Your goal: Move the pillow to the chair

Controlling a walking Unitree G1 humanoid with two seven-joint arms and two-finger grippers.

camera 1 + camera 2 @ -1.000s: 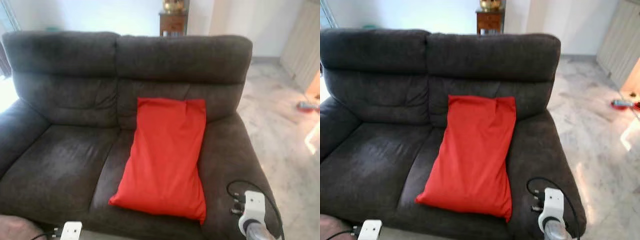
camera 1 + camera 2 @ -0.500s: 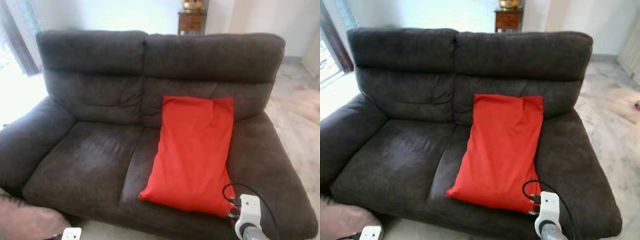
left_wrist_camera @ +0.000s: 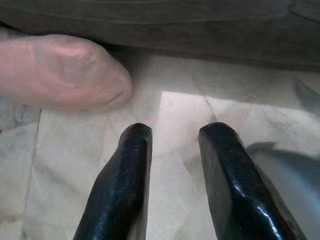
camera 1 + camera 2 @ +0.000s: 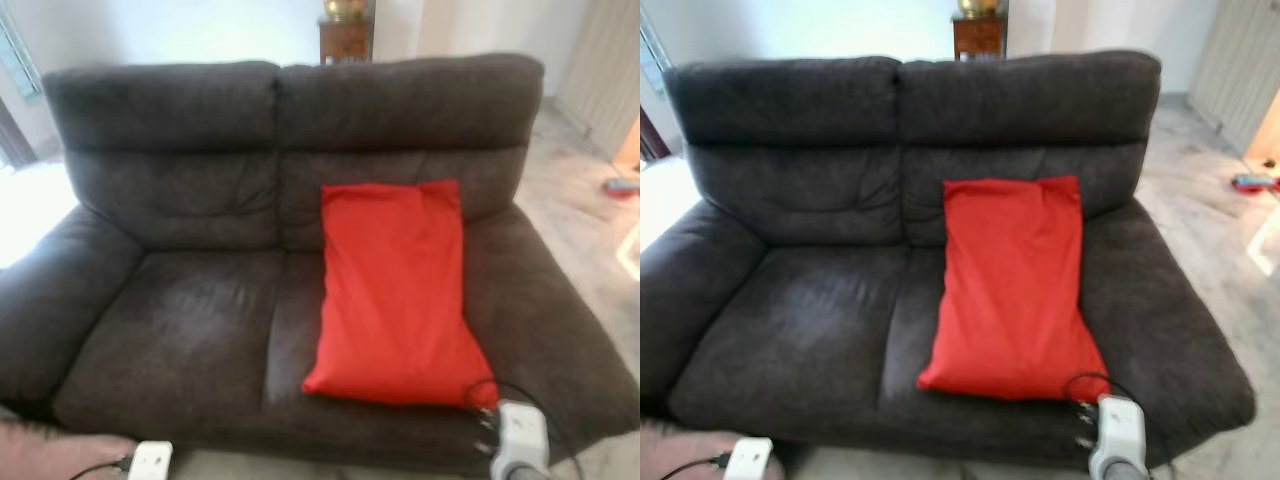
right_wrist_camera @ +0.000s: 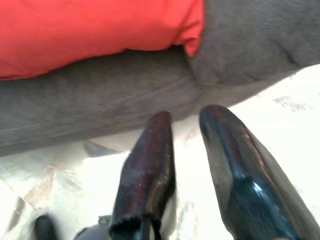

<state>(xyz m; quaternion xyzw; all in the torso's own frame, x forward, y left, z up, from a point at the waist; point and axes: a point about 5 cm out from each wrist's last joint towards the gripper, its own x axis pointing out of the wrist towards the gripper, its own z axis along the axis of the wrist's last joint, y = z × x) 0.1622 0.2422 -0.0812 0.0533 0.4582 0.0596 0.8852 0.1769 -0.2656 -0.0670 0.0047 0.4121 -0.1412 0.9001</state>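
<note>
A red pillow (image 4: pixel 395 290) lies on the right seat of a dark grey two-seat sofa (image 4: pixel 170 330), its top edge leaning on the backrest. Both arms hang low in front of the sofa; the right wrist (image 4: pixel 520 437) is just below the pillow's front corner, the left wrist (image 4: pixel 150 461) by the sofa's left front. In the right wrist view the right gripper (image 5: pixel 187 116) is open over the floor, facing the sofa's front edge and the pillow's corner (image 5: pixel 192 42). The left gripper (image 3: pixel 175 132) is open above the pale floor, holding nothing.
A pink cushion-like thing (image 3: pixel 65 70) lies on the floor at the sofa's left front foot. Behind the sofa stands a wooden side table (image 4: pixel 345 38) with a brass vessel. Marble floor (image 4: pixel 590 230) opens to the right, with a small red object (image 4: pixel 620 187) on it.
The whole view has swung and shifted, so the camera has moved. The pillow lies as before on the right seat. Both arms stay low.
</note>
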